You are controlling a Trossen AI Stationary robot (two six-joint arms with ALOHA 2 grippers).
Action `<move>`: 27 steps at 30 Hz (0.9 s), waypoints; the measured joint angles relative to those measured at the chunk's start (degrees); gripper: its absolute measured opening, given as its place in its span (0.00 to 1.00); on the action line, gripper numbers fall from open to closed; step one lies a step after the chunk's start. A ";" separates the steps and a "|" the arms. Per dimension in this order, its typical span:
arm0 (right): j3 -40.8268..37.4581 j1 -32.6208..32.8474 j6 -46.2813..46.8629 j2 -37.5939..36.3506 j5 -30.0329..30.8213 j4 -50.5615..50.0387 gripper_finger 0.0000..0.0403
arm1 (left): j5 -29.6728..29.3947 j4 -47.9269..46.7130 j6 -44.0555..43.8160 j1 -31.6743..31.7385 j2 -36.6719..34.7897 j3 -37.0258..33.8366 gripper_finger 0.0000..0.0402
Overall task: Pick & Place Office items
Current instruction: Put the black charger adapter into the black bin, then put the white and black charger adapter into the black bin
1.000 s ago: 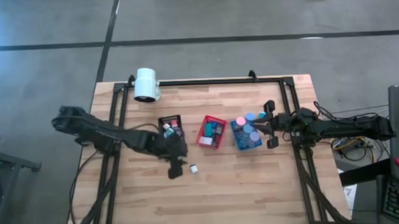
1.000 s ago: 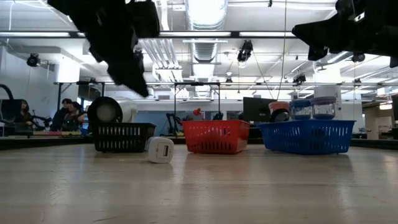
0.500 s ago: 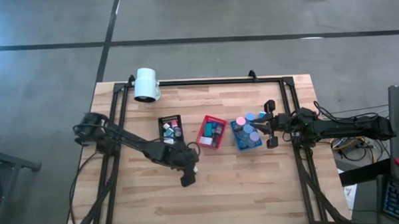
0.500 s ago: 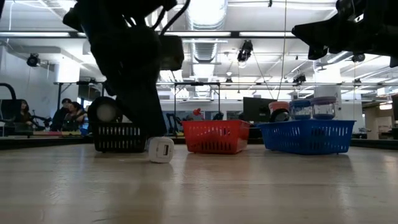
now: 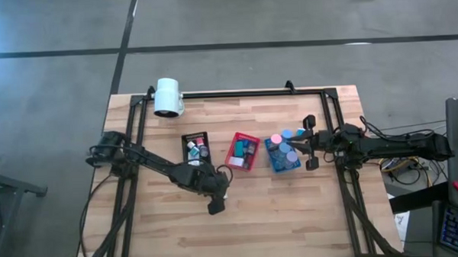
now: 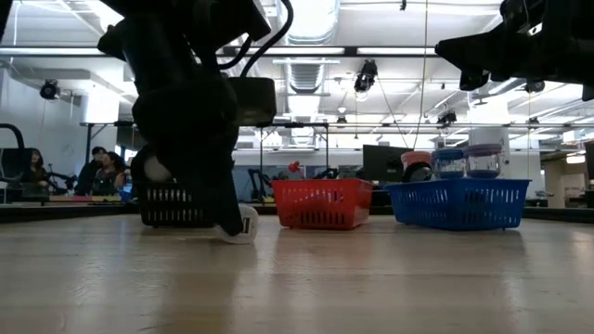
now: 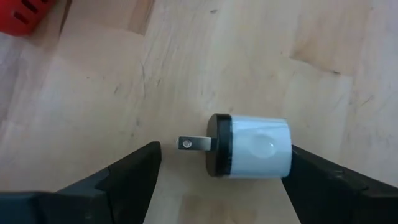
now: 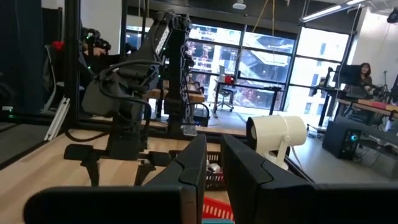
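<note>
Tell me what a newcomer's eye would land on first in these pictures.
First, the left pincer, open and low over the wooden table, its fingers either side of a small white plug adapter lying on its side in front of the baskets. Next, the row of black basket, red basket and blue basket mid-table. The right pincer waits shut beside the blue one.

A plug adapter point(image 7: 249, 154) lies on the counter point(image 5: 293, 218) between the left tool's point(image 7: 221, 180) fingers, in front of three trays point(image 5: 243, 151).
</note>
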 joint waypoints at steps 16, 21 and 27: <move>-0.13 0.00 0.63 -0.01 0.12 -0.96 0.11 | -1.14 2.30 7.74 -0.31 0.07 -0.02 0.51; -0.17 0.00 0.61 -0.01 0.11 -0.97 0.11 | 0.88 2.00 7.76 -0.33 0.05 -0.07 0.27; -0.20 0.04 0.61 -0.01 0.11 -1.12 0.11 | 1.71 1.96 8.50 -0.28 0.05 -0.09 0.03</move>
